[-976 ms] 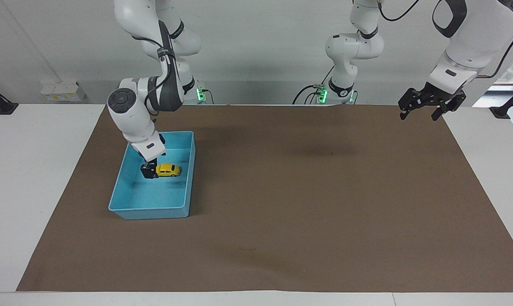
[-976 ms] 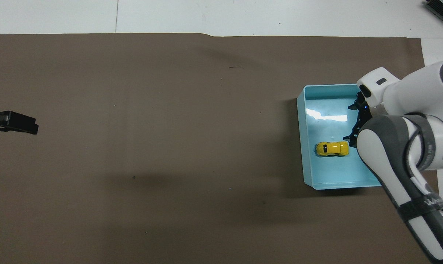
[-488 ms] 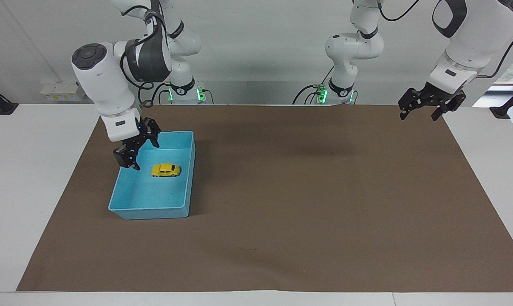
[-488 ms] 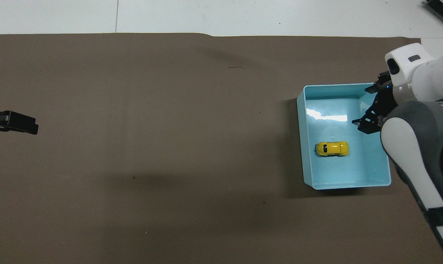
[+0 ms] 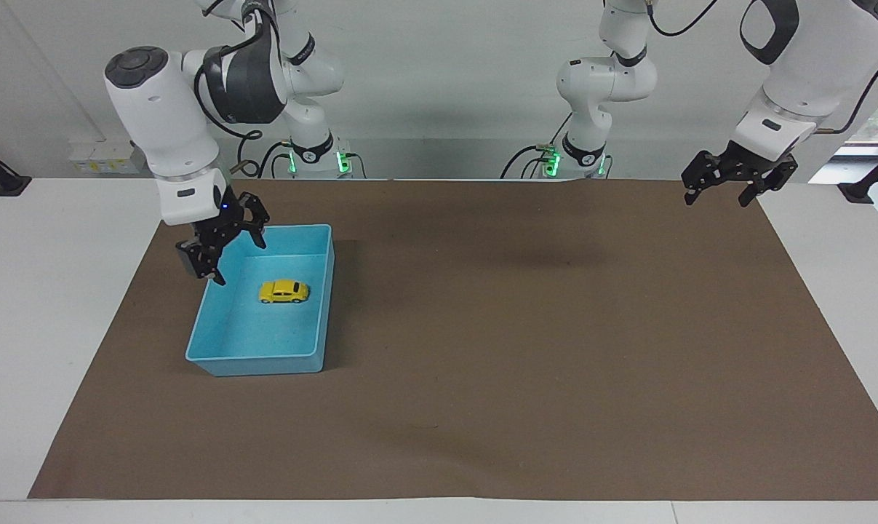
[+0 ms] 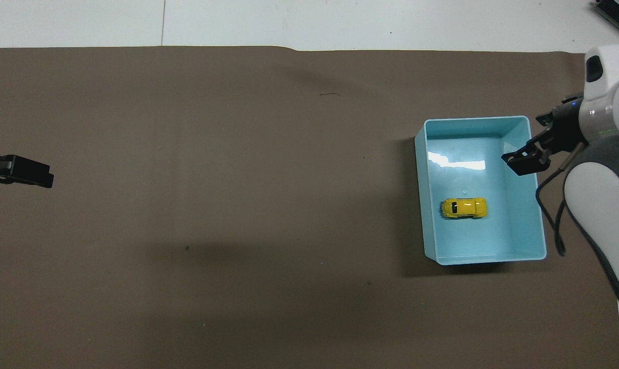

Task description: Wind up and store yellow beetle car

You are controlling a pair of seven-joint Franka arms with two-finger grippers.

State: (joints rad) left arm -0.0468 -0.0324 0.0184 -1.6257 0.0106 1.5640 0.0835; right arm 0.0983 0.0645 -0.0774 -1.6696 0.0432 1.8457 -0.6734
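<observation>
Now yellow beetle car [image 5: 284, 292] in bin [image 5: 315, 351], right hand [image 5: 220, 258] above rim

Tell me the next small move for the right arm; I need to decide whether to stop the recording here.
Probably just lift the right hand clear and park it. The yellow beetle car already sits on its wheels inside the blue bin, free of any grip. The right hand is open and empty above the bin's rim, and the left hand waits open over the mat's edge. Storing looks finished.
</observation>
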